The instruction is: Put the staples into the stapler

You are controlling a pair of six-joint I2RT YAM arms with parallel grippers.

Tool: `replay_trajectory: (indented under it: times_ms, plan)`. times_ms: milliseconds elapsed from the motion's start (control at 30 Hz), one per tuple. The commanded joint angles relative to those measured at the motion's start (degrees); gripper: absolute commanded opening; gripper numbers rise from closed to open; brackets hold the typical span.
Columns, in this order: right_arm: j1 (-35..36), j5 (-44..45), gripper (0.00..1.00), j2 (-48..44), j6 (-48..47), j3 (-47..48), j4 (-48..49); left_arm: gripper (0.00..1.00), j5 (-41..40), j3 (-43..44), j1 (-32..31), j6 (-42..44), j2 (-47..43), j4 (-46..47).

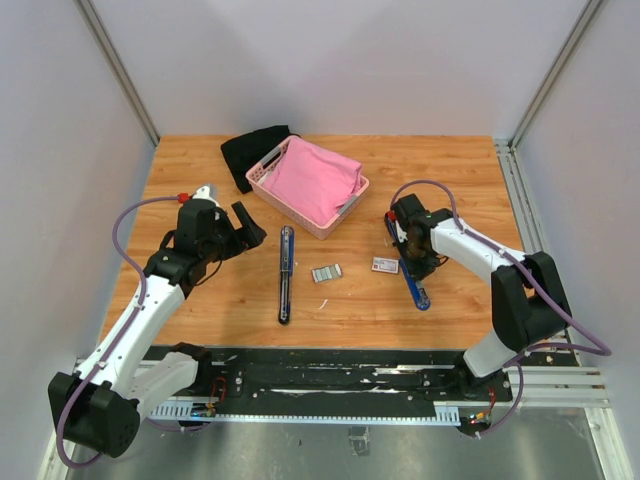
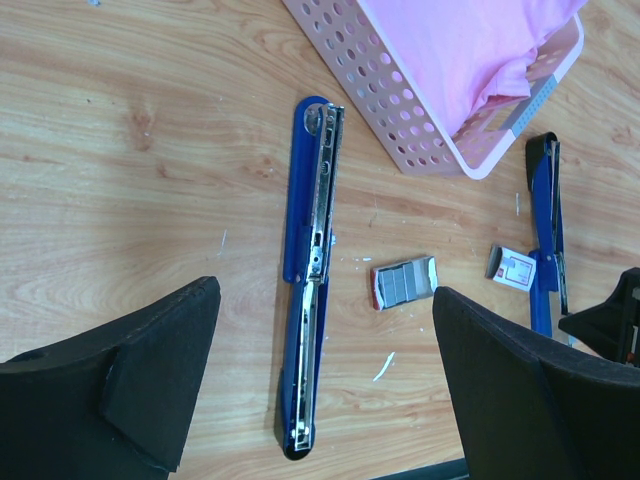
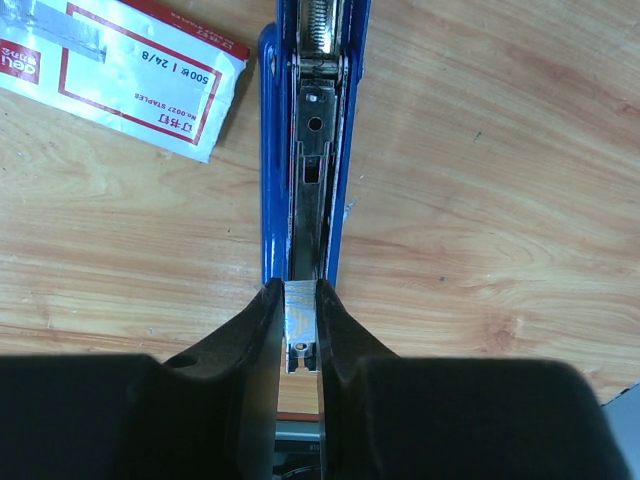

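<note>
On the wooden table (image 1: 350, 312) the staples (image 1: 326, 272) lie between two flat-opened blue staplers, carton (image 1: 384, 265) just beside, ahead of the wide-spread left gripper (image 2: 325, 292) and apart from the right gripper (image 3: 300, 290), pinched on a silvery piece (image 3: 301, 322) in the right stapler (image 3: 310, 200)

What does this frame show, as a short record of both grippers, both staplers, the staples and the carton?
left gripper: open, holding nothing
right gripper: shut on silvery piece over the channel of right stapler
centre stapler: opened flat, untouched
staples: loose block between the two staplers
carton: white with red print, beside right stapler
basket: pink, holds pink cloth
</note>
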Motion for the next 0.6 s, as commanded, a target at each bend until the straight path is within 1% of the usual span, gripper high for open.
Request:
replay_trajectory:
  times_ms: [0, 567]
  plan:
    - [-1.2, 0.1, 0.12, 0.7, -1.3, -0.2, -0.5, 0.92, -0.1, 1.0, -0.3, 0.7, -0.2, 0.8]
    - [-1.9, -2.6, 0.12, 0.0, -3.4, 1.9, -2.6, 0.92, -0.3, 0.5, -0.3, 0.5, -0.8, 0.6]
